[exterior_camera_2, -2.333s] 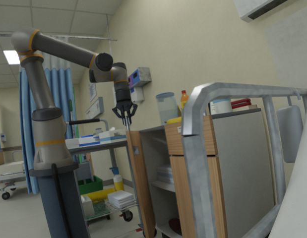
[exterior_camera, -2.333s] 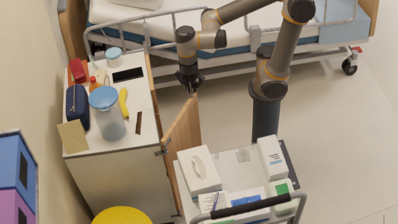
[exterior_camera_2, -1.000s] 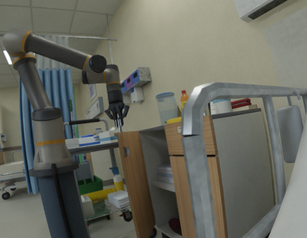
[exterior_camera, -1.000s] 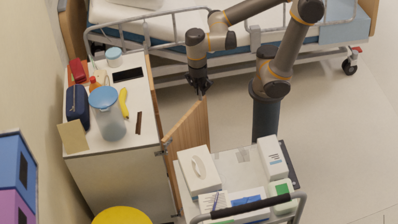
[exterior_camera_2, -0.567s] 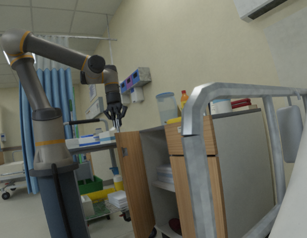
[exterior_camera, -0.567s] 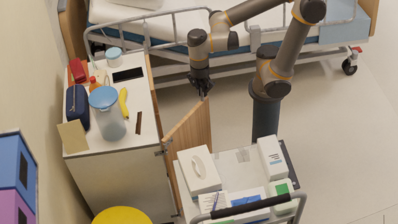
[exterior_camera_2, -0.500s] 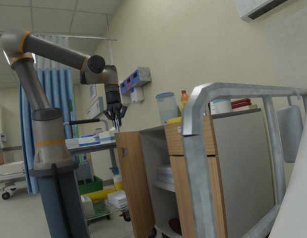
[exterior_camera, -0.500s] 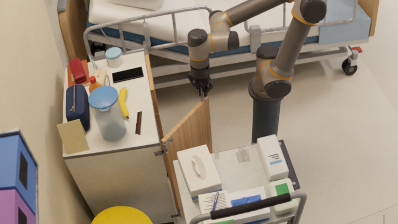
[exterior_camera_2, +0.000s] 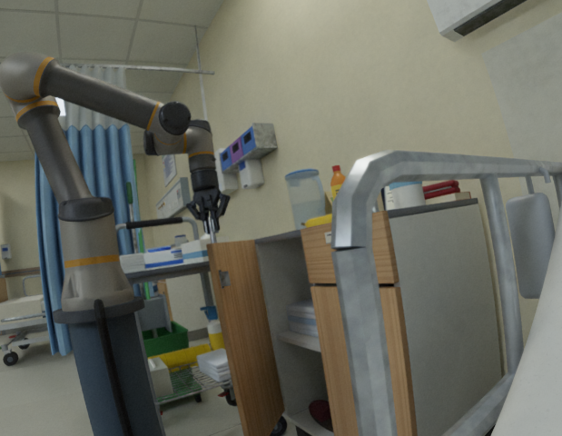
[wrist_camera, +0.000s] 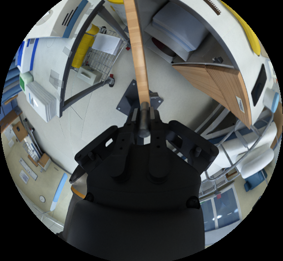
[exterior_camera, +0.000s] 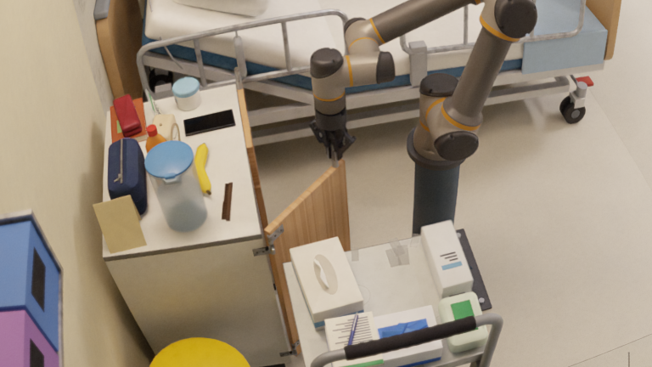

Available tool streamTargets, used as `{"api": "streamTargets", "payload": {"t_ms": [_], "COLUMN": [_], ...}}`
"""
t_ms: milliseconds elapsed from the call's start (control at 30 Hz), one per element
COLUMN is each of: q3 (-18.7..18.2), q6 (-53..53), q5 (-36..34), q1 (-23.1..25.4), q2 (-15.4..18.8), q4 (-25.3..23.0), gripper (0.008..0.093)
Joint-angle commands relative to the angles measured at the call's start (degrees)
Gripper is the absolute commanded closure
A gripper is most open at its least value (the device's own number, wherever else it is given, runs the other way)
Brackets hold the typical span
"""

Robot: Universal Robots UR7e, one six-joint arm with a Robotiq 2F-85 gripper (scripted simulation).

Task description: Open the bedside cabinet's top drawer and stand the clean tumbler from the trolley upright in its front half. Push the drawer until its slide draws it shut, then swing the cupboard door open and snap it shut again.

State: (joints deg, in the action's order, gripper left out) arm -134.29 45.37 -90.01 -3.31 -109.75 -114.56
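The wooden cupboard door (exterior_camera: 312, 204) (exterior_camera_2: 241, 328) (wrist_camera: 137, 47) stands swung well out from the bedside cabinet (exterior_camera: 178, 190) (exterior_camera_2: 365, 300), hinged at the trolley side, so the shelves inside show a stack of linen (exterior_camera_2: 302, 319) (wrist_camera: 177, 28) and a dark red item on the floor. The top drawer (exterior_camera_2: 349, 253) (wrist_camera: 221, 89) sits pushed in beside the opening. A grey bar handle (wrist_camera: 144, 118) (exterior_camera_2: 210, 231) rises at the door's free edge. The tumbler is not visible. My gripper (exterior_camera: 335, 155) (exterior_camera_2: 209, 224) (wrist_camera: 144, 115) hangs straight down over that edge and is closed around the door handle.
The trolley (exterior_camera: 389, 296) (exterior_camera_2: 168, 267) stands right behind the open door, carrying a tissue box (exterior_camera: 326, 279), white boxes and a clipboard. The cabinet top holds a lidded jug (exterior_camera: 175, 185), banana, phone, pouch and bottle. The bed rail (exterior_camera: 240, 50) runs close beyond the cabinet. My arm's pedestal (exterior_camera: 435, 190) stands nearby.
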Motion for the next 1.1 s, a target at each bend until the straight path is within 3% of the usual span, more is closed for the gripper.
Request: {"api": "streamTargets", "payload": {"t_ms": [0,1067], "q3": [0.0,-0.4], "q6": [0.1,3.3], "q5": [0.0,0.0], "q1": [0.1,1.3], "q2": [0.0,-0.7], "q4": [0.0,0.2], "gripper": [0.0934,0.0934]}}
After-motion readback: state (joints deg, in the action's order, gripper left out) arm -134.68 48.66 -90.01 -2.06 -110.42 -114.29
